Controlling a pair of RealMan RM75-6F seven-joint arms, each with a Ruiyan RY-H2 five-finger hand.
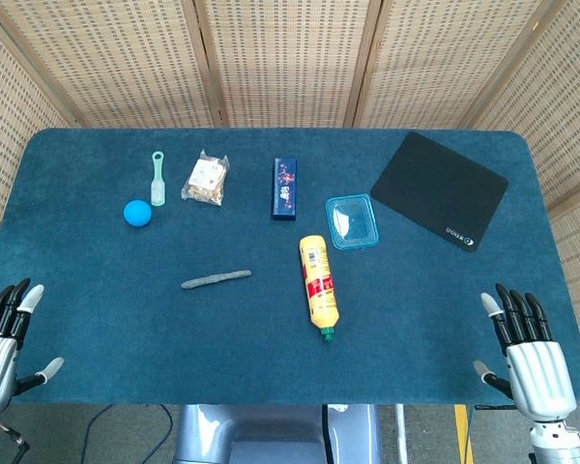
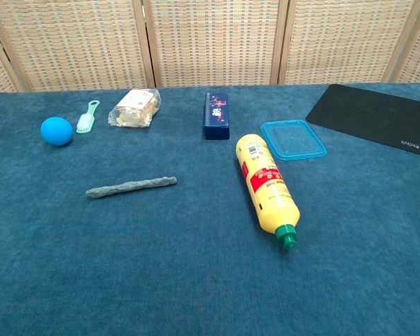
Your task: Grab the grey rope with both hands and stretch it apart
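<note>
Lying untouched: grey rope (image 1: 216,279) | left robot hand (image 1: 2,333), right robot hand (image 1: 527,348): fingers spread, empty

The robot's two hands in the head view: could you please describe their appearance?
The left hand and right hand share ribbed silver-grey backs, black fingers and pale grey fingertips. A dark cable hangs below the left; the right continues into a silver wrist.
</note>
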